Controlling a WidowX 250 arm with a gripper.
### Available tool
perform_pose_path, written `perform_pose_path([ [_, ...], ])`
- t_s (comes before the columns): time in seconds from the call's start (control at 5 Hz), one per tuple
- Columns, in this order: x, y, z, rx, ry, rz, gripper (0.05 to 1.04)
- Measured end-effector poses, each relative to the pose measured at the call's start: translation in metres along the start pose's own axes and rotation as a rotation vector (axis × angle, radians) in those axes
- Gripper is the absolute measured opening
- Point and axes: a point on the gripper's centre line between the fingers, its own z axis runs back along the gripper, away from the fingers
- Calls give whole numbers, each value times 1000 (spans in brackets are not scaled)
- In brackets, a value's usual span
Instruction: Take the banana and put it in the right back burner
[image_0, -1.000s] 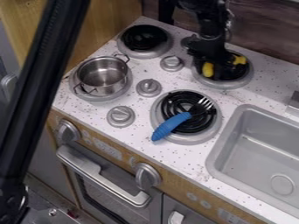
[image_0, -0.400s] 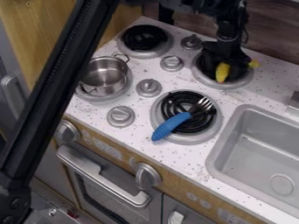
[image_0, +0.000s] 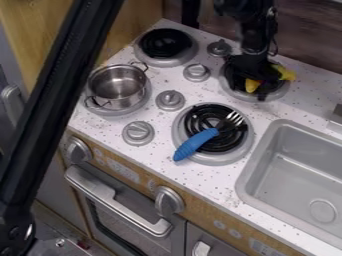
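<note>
A: We have a wood-panelled wall at the back and a speckled white counter below it. Taking the blue-handled fork as our landmark, where is our banana?

B: Behind the fork, on the right back burner. We see its yellow on both sides of the black gripper, which is over that burner.

A: Do we have it gripped?

B: We cannot tell; the black parts overlap the fruit and the dark coil, so how the gripper is set is hidden from us.

A: What edges should we mind?

B: The counter's front edge runs just beyond the fork's handle end. The sink has its rim to the fork's right, with a strip of bare counter between. To the fork's left, past the knobs, is a steel pot, and a long black bar slants down farther left.

A: And our counts?

B: One banana, one fork, one pot, one sink. We count four burners, the fork lying across one of them. Four knobs stand on the counter, left of and behind the fork, and two more on the front panel below it.
</note>
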Motion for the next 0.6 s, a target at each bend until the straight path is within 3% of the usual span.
perform_pose_path([
  [0.2, -15, 5, 35, 24, -11, -3, 998],
  [0.4, -38, 5, 57, 42, 63, -35, 998],
  [0.6, -66, 4, 60, 40, 127, -41, 998],
])
